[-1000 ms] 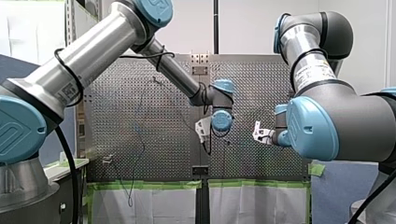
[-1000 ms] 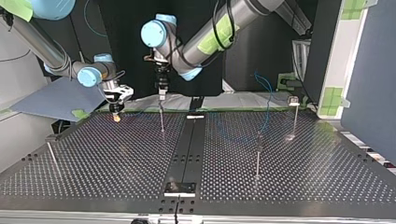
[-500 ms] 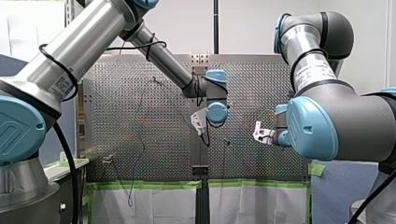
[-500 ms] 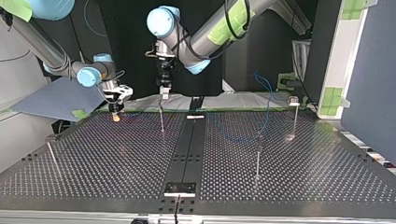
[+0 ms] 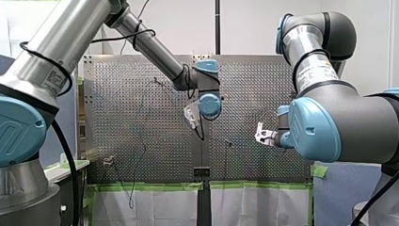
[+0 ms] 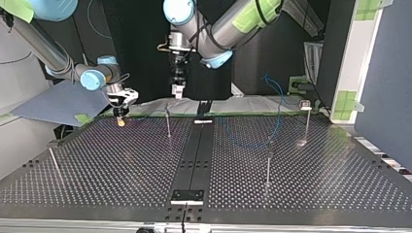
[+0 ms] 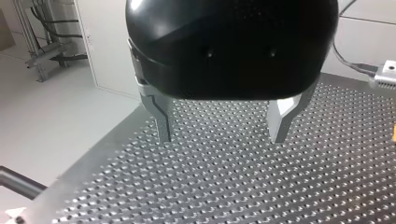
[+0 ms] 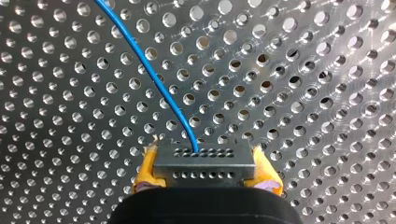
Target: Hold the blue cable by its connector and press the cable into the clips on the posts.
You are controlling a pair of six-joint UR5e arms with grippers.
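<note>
My right hand [image 8: 204, 169] clamps the dark connector [image 8: 204, 157] between yellow pads [image 8: 145, 169], its blue cable [image 8: 149, 70] stretching over the perforated surface [image 8: 308, 70].

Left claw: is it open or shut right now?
Open. My left claw shows its two metal fingers wide apart, with only the perforated table between them; it holds nothing.

In the right wrist view the black body of my right gripper [image 8: 205, 171] is covering the near part of the connector [image 8: 204, 161], and the blue cable [image 8: 154, 79] is being cut off by the edge ahead of it. In the top view the clips [image 6: 305, 104] on the posts [image 6: 267, 167] are showing too small to tell whether the cable is sitting in them
</note>
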